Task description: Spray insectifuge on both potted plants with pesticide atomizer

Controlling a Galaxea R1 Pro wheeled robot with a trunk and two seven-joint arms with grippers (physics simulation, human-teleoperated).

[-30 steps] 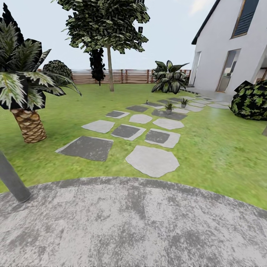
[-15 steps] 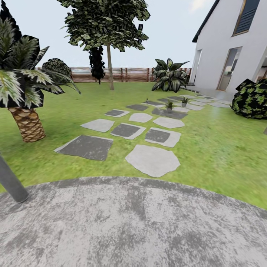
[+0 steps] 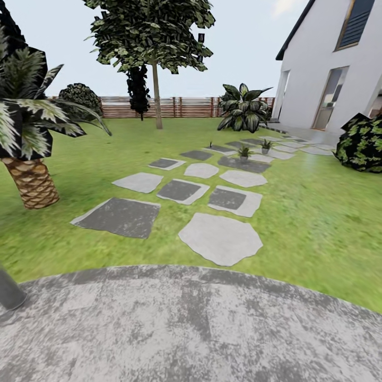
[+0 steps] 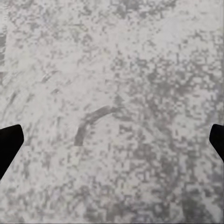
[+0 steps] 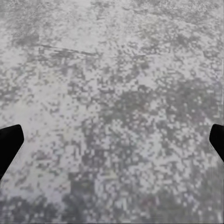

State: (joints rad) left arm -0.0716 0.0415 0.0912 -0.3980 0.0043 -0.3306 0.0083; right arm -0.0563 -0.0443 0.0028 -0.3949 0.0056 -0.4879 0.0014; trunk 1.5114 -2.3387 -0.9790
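Head view, left to right: grey post (image 3: 9,291) at the left edge of the mottled grey paved area (image 3: 191,329), cut off by the frame so only its foot shows; palm-like plant (image 3: 26,132) with a scaly brown trunk on the lawn (image 3: 313,212), its crown partly cropped at the left; round dark bush (image 3: 80,95) before the brown slatted fence (image 3: 175,107) at the far edge of the lawn; tall tree (image 3: 154,37), top cropped, a dark narrow shrub just behind its trunk; stepping stones (image 3: 220,239), grey and dark, run from the paved area's rim toward the far right of the lawn

Pesticide atomizer (image 3: 210,144): only a tiny dark upright speck on a far stepping stone, left of the pots; too small to confirm shape or label; potted plants: left potted plant (image 3: 244,153) and right potted plant (image 3: 266,145), small green rosettes standing on far stones, near each other, pots barely resolved; large striped-leaf plant (image 3: 243,109) near the fence; white house (image 3: 329,69) and dark leafy bush (image 3: 363,143), both cut off at the right edge

Left wrist view: left gripper (image 4: 112,140) over mottled grey paving, only two black finger corners at opposite frame edges, jaws spread wide, nothing between; right wrist view: right gripper (image 5: 112,140) likewise, tips far apart, holding nothing
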